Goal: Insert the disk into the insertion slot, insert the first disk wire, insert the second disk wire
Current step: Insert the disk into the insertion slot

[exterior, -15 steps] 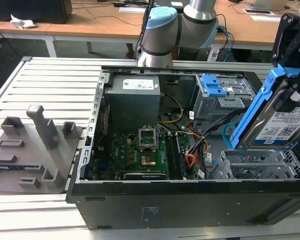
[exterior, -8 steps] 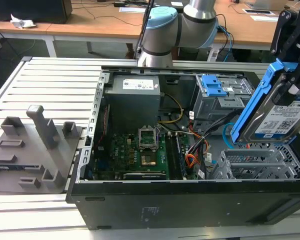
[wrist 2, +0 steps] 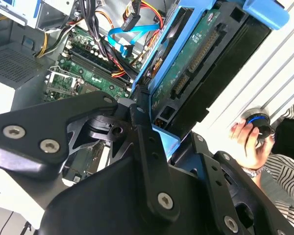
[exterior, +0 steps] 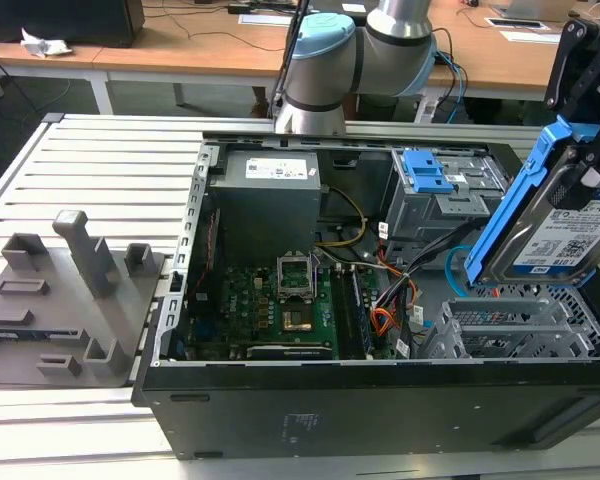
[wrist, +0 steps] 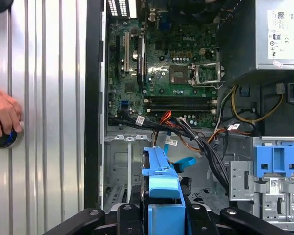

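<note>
My gripper (exterior: 590, 165) is shut on the disk (exterior: 565, 225), a silver drive with a white label in a bright blue carrier. The disk hangs tilted above the case at the exterior view's right. Just below it lies the insertion slot (exterior: 510, 325), a low perforated silver cage. In the first wrist view the carrier's blue edge (wrist: 161, 181) sits beside the slot (wrist: 118, 166). The second wrist view shows the disk's green underside (wrist 2: 196, 54) between black fingers (wrist 2: 142, 137). The first disk wire (exterior: 382, 320), orange, and the second disk wire (exterior: 453, 268), light blue, lie loose inside the case near the slot.
A taller grey cage with a blue latch (exterior: 425, 175) stands behind the slot. The motherboard (exterior: 270, 300) and power supply (exterior: 265, 185) take up the case's left half in the exterior view. A grey fixture block (exterior: 70, 290) lies at the exterior view's left. A person's hand (wrist: 2, 115) rests on a knob outside the case.
</note>
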Tool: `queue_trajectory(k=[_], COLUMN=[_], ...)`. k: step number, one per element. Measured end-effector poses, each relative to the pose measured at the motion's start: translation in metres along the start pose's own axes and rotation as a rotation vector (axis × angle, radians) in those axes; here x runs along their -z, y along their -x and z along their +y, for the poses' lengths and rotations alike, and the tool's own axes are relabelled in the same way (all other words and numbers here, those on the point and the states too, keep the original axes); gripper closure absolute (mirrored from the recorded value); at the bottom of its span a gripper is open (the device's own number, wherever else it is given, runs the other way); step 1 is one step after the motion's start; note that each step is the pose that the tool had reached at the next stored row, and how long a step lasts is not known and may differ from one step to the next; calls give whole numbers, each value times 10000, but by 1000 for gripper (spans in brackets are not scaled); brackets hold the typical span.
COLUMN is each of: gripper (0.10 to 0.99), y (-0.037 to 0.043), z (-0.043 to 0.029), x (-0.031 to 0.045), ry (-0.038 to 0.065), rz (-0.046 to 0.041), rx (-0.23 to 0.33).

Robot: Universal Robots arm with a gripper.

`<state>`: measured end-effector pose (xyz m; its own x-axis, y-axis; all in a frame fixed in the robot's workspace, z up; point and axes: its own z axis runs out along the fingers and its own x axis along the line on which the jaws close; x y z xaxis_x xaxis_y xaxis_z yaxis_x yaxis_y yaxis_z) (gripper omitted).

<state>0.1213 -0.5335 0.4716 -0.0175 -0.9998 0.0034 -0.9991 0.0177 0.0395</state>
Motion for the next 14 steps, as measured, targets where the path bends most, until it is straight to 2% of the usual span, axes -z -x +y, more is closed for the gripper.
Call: queue_trajectory(k=[11,14], gripper=[718,718], y=[0,0], z=[-2,-4], x=[-43,-107], ry=[0,0], rz=[0,0], rx=[0,0])
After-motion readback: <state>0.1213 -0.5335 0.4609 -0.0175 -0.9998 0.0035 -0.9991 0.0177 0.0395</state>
